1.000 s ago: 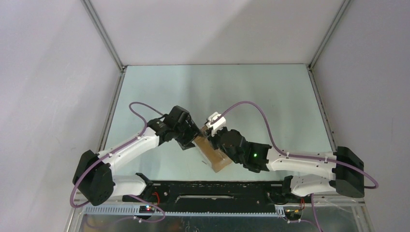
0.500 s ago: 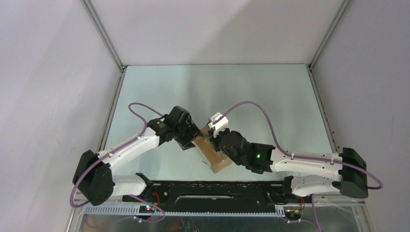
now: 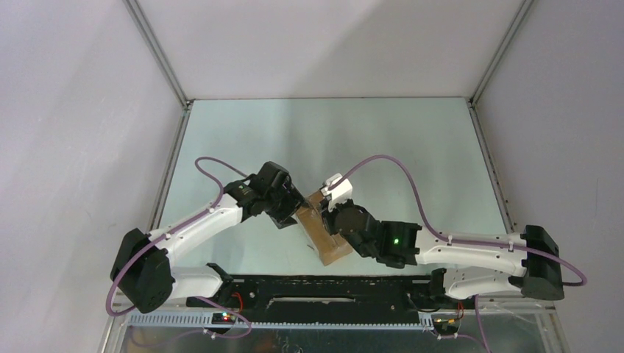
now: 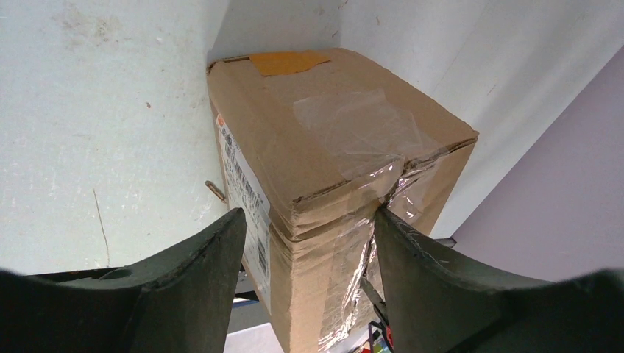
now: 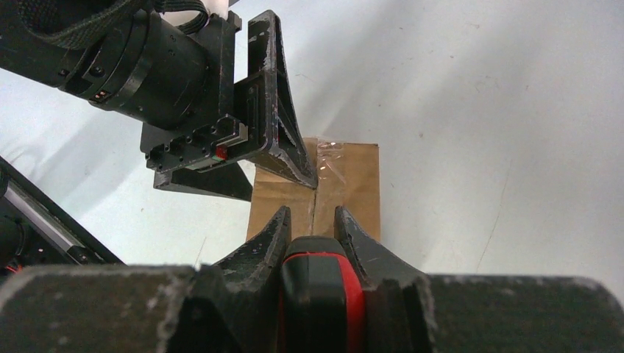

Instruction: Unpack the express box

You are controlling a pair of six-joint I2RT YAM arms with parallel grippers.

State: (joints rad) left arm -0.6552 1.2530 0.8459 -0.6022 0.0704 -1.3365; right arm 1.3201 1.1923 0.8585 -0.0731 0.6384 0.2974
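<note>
The express box (image 3: 324, 234), a brown carton sealed with clear tape, lies on the pale table between both arms. My left gripper (image 3: 292, 211) is shut on its far end; in the left wrist view one finger is on the labelled side of the box (image 4: 331, 140) and the other in the taped seam. My right gripper (image 3: 340, 223) is over the box's near part, shut on a knife with a red and black handle (image 5: 318, 294). The blade is hidden. In the right wrist view the box's top seam (image 5: 315, 193) runs straight ahead of the fingertips, with my left gripper (image 5: 283, 151) beyond.
The table (image 3: 412, 154) is walled by grey panels, with metal posts at the back corners (image 3: 182, 99). A black rail (image 3: 316, 290) runs along the near edge by the arm bases. Purple cables (image 3: 397, 173) loop above both arms.
My right arm has shifted toward the near edge along the box, with its wrist a little lower in the top view. The left gripper and the box have hardly moved.
</note>
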